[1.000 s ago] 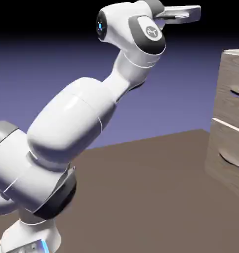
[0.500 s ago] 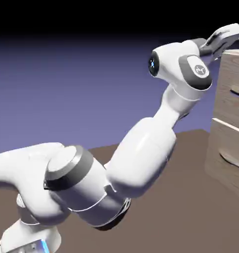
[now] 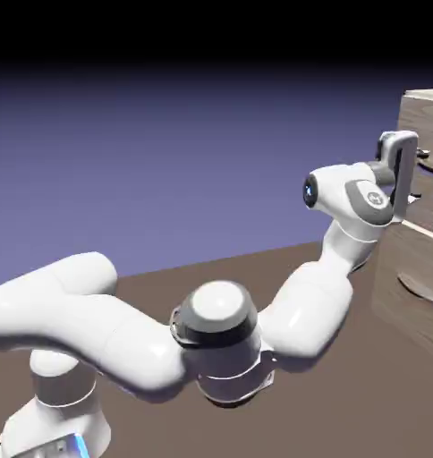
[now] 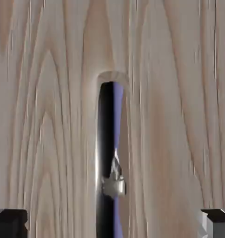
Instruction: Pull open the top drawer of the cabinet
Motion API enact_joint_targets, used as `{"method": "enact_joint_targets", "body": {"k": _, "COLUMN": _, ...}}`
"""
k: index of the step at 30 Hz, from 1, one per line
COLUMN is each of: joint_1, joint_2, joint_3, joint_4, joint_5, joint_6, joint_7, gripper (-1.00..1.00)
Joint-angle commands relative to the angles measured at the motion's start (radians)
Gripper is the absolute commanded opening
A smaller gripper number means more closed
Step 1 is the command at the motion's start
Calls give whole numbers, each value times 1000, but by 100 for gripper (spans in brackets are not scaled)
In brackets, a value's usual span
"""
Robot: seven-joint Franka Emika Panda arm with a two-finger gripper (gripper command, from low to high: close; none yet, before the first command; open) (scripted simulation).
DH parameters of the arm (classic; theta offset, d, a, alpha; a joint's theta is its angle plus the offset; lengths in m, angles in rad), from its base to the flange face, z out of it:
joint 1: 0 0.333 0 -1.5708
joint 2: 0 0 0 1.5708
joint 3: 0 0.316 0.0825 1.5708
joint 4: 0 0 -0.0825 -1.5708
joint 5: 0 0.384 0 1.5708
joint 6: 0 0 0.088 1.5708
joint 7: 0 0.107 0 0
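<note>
Claw: 2 fingers wide apart, nothing clamped. In the hand view the tips stand 1 at each side of the handle, whose long axis runs between them. Orientation judged correct for a pinch across the bar. Handle lies essentially on the midline between the tips in that view; no centring correction is needed.

Top drawer: at the exterior view's right edge, directly ahead of the claw. Front appears closed. Lower drawer sits beneath it in the cabinet; its handle is not the target.

Recommended method: advance square to the front, fingers straddling the bar, until the pads overlap it; stop short of pressing tips into the wood. Close fully, confirm the grip, then draw straight back along the drawer's line of travel without twist. Risk noted: a shallow grip may slip off the smooth, curved metal.

Markings: 1 round emblem on the arm's wrist, too small to read. Blue light on the base, no legible lettering. Drawer fronts: no label or writing found.
</note>
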Motion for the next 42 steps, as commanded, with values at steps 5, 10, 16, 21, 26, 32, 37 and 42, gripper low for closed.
{"method": "enact_joint_targets", "body": {"k": 5, "joint_1": 109, "joint_2": 16, "joint_3": 1, "joint_4": 181, "joint_5": 11, "joint_6": 70, "joint_7": -30, "gripper": 0}}
{"method": "enact_joint_targets", "body": {"k": 10, "joint_1": 116, "joint_2": 17, "joint_3": 2, "joint_4": 192, "joint_5": 10, "joint_6": 74, "joint_7": -32, "gripper": -100}}
{"method": "enact_joint_targets", "body": {"k": 16, "joint_1": -15, "joint_2": -4, "joint_3": 1, "joint_4": -25, "joint_5": -2, "joint_6": -10, "joint_7": 3, "gripper": -100}}
{"method": "enact_joint_targets", "body": {"k": 21, "joint_1": -128, "joint_2": -20, "joint_3": 1, "joint_4": -207, "joint_5": -3, "joint_6": -77, "joint_7": 26, "gripper": -100}}
{"method": "enact_joint_targets", "body": {"k": 26, "joint_1": -247, "joint_2": -36, "joint_3": 3, "joint_4": -388, "joint_5": 4, "joint_6": -140, "joint_7": 46, "gripper": -100}}
{"method": "enact_joint_targets", "body": {"k": 32, "joint_1": -399, "joint_2": -55, "joint_3": 11, "joint_4": -605, "joint_5": 26, "joint_6": -206, "joint_7": 64, "gripper": -100}}
{"method": "enact_joint_targets", "body": {"k": 37, "joint_1": -538, "joint_2": -74, "joint_3": 23, "joint_4": -786, "joint_5": 58, "joint_6": -251, "joint_7": 75, "gripper": -100}}
{"method": "enact_joint_targets", "body": {"k": 42, "joint_1": -693, "joint_2": -99, "joint_3": 45, "joint_4": -968, "joint_5": 107, "joint_6": -280, "joint_7": 78, "gripper": -100}}
